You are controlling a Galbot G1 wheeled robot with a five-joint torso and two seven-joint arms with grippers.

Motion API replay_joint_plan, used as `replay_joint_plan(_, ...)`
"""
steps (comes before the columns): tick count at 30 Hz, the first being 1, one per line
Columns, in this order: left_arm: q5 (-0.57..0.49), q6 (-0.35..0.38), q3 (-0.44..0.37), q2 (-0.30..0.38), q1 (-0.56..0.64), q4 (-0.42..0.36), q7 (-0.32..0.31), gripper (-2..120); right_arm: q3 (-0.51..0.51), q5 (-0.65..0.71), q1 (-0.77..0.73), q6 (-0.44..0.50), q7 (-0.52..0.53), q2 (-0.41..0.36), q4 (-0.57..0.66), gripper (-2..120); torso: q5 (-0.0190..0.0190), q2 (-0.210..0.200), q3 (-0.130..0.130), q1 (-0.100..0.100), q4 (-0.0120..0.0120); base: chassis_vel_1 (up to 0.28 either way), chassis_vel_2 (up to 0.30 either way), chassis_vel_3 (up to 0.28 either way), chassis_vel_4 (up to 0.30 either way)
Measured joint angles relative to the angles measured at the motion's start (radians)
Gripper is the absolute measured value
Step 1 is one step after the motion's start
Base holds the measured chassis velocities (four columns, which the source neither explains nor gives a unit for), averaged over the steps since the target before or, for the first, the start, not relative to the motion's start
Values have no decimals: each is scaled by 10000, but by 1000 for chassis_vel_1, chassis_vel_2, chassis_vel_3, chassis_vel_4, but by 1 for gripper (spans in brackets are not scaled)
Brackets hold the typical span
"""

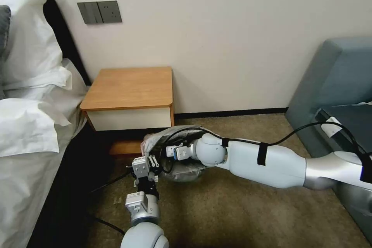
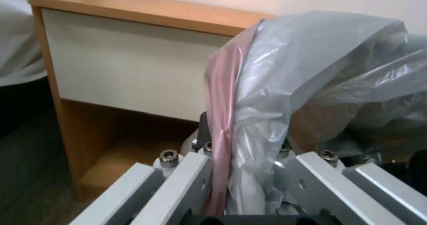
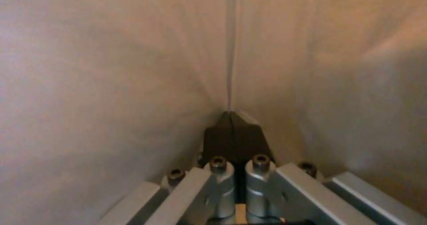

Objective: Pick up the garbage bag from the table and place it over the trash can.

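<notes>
**Both pincers on the bag, low beside the desk**

The garbage bag (image 1: 182, 151) is off the desk (image 1: 130, 87) and sits low over the carpet (image 1: 248, 209), just in front of the desk's lower shelf, draped as a crumpled grey mound. The trash can itself cannot be made out under the film.

The left pincer (image 1: 152, 161) reaches up from below to the mound's near left edge. In the left wrist view its fingers are closed on a gathered fold of the bag (image 2: 249, 125), the pinkish-red edge strip running down between them, with the desk's white drawer front (image 2: 129, 68) behind.

The right arm stretches in from the right, its pincer (image 1: 173, 151) pushed into the bag. In the right wrist view the dark fingertips (image 3: 232, 135) are pressed together on a thin seam of the film (image 3: 311, 68), which surrounds them on all sides.

The bed (image 1: 31, 124) with white pillows lies to the left.
</notes>
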Motion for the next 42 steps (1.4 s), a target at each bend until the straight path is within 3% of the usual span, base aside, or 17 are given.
replay_joint_plan(13,1,-23,-30,13,0,1,1,5,-97,78,142,-235,113,164,17,0,0,0,0,0,0,0,0,0,0)
replay_joint_plan(35,20,-28,-181,-54,86,-43,-2,5,-154,2430,1396,-1068,492,-1737,3996,0,1,0,0,-1,1,0,0,0,0)
replay_joint_plan(38,36,-28,-185,-56,116,-57,-3,5,-77,2570,1430,-1095,515,-2106,4437,0,1,0,0,0,1,0,0,0,0)
replay_joint_plan(42,56,-33,-199,-50,153,-79,-9,5,263,2875,1374,-1064,551,-3201,5396,0,1,0,-1,0,0,0,0,0,0)
